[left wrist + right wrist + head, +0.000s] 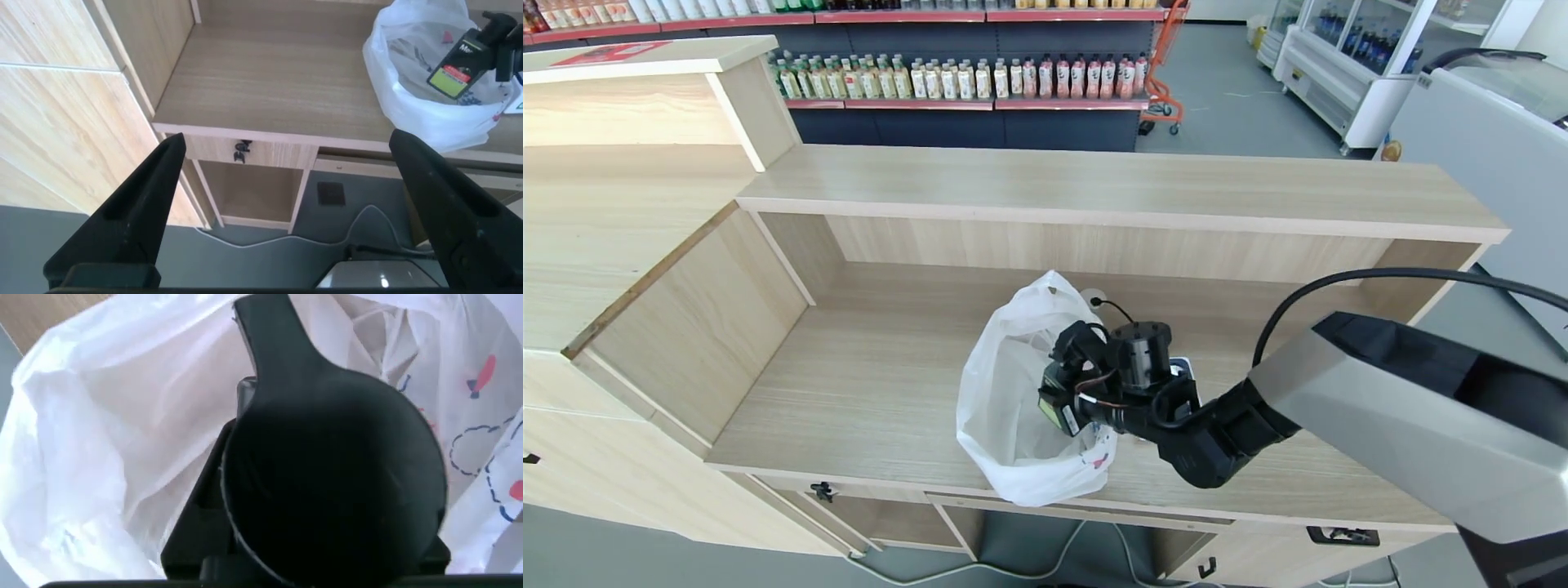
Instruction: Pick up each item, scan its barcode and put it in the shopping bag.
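Head view, item (1063,415) in right gripper (1058,384), above bag (1001,400)

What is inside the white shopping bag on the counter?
In the mouth of the bag the right gripper holds a black, green-labelled pump bottle. Around it only white plastic with red and blue print shows. Gripper and bottle cover the bottom, so anything lying there is hidden.

Shopping bag (996,392) on counter (866,392) near front edge; right claw (1072,371) with item (1058,410) over its mouth.
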Motion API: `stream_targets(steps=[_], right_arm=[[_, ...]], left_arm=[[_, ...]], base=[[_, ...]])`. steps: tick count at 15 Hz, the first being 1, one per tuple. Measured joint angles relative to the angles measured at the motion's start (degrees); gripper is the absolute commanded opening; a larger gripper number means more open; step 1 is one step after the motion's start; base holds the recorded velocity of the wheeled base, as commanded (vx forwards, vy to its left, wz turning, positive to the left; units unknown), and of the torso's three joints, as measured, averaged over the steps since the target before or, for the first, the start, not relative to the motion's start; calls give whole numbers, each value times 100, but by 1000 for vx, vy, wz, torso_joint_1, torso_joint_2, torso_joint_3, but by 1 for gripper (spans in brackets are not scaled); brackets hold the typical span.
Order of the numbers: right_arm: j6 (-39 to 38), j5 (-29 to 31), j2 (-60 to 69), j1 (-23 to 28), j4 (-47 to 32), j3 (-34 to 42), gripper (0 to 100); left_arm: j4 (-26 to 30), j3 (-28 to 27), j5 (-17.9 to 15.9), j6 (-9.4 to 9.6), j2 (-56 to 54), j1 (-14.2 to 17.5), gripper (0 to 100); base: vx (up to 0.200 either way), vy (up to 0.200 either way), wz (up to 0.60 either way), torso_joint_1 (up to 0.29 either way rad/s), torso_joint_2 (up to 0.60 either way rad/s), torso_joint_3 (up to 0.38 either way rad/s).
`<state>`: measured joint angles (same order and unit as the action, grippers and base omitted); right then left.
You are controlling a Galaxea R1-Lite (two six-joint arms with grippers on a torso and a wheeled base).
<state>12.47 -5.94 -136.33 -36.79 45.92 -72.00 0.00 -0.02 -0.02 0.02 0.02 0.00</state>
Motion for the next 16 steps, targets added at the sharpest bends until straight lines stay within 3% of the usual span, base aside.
stream_targets(steps=[11, 12, 16], right_arm=[[518, -5, -719, -171, 351, -176, 0], [538, -5, -756, -155, 361, -160, 100], [501, 189, -802, -149, 584, -187, 100]], left_arm=[[0, 0, 2, -2, 0, 0, 100], [0, 0, 2, -2, 0, 0, 100], [0, 0, -2, 2, 0, 0, 100]], base=[[0, 0, 0, 0, 0, 0], [0, 0, 0, 0, 0, 0], [0, 0, 0, 0, 0, 0]])
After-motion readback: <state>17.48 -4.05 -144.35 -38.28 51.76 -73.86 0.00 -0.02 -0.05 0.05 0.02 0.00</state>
